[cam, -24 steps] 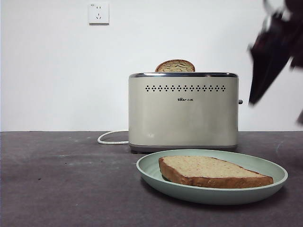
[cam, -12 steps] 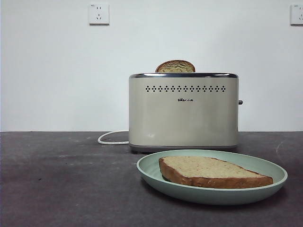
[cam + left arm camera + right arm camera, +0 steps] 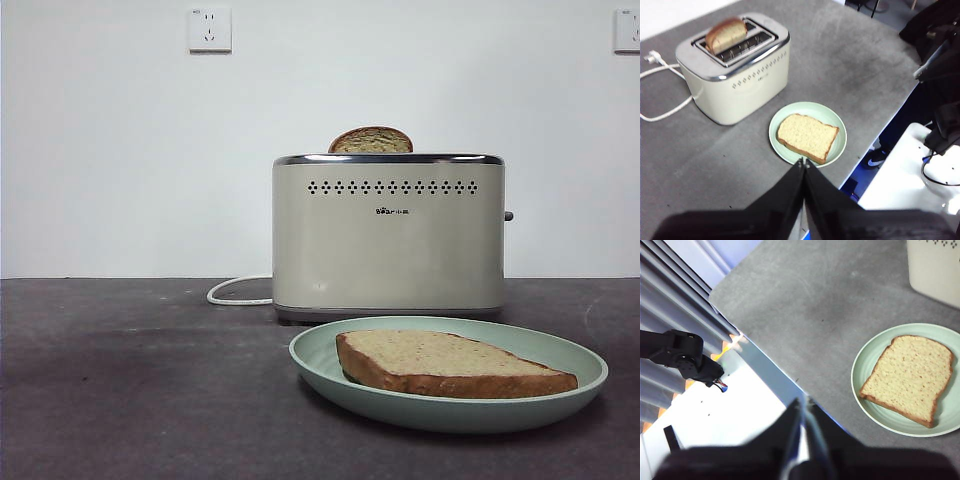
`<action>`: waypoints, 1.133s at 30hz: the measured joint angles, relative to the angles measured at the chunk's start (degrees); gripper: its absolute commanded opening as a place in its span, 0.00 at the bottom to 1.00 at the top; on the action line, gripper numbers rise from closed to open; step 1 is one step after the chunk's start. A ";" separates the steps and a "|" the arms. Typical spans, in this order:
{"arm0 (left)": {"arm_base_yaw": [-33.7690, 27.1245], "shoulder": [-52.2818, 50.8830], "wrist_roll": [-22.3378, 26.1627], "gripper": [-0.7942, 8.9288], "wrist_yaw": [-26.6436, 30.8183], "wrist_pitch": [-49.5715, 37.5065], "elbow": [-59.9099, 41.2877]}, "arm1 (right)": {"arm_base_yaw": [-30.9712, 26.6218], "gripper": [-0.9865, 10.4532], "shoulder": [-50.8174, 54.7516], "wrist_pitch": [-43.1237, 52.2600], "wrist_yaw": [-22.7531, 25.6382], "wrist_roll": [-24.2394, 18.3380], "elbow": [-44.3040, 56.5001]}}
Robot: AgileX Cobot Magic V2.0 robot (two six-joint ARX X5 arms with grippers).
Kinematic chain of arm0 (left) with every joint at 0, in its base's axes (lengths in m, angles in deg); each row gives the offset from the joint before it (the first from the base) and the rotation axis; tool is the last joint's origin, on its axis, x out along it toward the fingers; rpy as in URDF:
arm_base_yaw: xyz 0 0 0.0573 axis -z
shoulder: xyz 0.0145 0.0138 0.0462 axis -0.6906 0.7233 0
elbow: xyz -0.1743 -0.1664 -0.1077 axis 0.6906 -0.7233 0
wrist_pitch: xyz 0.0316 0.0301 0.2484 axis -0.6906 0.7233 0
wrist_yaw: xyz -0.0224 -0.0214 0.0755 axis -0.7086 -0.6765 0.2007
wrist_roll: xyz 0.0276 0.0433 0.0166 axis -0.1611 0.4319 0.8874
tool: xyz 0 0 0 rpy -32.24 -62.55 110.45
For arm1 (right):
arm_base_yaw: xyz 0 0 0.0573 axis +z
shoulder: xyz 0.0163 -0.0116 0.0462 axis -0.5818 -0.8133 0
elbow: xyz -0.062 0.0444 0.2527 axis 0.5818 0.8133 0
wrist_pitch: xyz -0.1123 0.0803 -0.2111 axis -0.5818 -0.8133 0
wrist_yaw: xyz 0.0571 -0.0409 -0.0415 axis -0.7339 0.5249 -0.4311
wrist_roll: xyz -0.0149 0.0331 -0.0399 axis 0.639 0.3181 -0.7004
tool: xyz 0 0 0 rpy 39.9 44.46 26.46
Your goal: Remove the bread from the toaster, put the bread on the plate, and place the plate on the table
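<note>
toaster [image 3: 935,267]: cropped by frame edge | plate [image 3: 865,355]: rim cut off | logo [image 3: 392,211]: unreadable

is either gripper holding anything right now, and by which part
Nothing is held. The left gripper and right gripper both have their jaws shut on nothing, up away from the table. The bread lies flat on the plate, untouched.

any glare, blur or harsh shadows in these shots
Front view: even light, soft shadow under the plate, sharp toaster. Left wrist view: slightly soft, blown-out white floor. Right wrist view: bright glare past the table edge, right hand blurred dark.
</note>
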 measured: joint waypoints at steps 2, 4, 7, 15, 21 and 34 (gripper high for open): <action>0.00 0.00 0.00 0.07 -0.11 0.00 -0.04 | 0.00 0.08 -0.28 0.02 0.02 0.07 0.00; 0.00 0.04 0.00 0.07 -0.11 0.00 -0.04 | 0.00 0.09 -0.42 0.17 0.07 0.07 0.00; 0.00 0.04 0.00 0.07 -0.11 0.00 -0.04 | 0.00 0.09 -0.39 0.46 0.07 0.11 0.00; 0.00 -0.11 0.00 0.07 -0.02 0.00 -0.04 | 0.00 0.09 -0.17 0.46 0.09 0.22 0.00; 0.00 -0.02 0.00 0.07 -0.02 0.00 -0.04 | 0.00 0.09 -0.17 0.46 0.09 0.22 0.00; -0.26 1.40 0.48 0.08 4.15 -6.05 -0.42 | 0.00 0.09 -0.17 0.46 0.11 0.22 0.00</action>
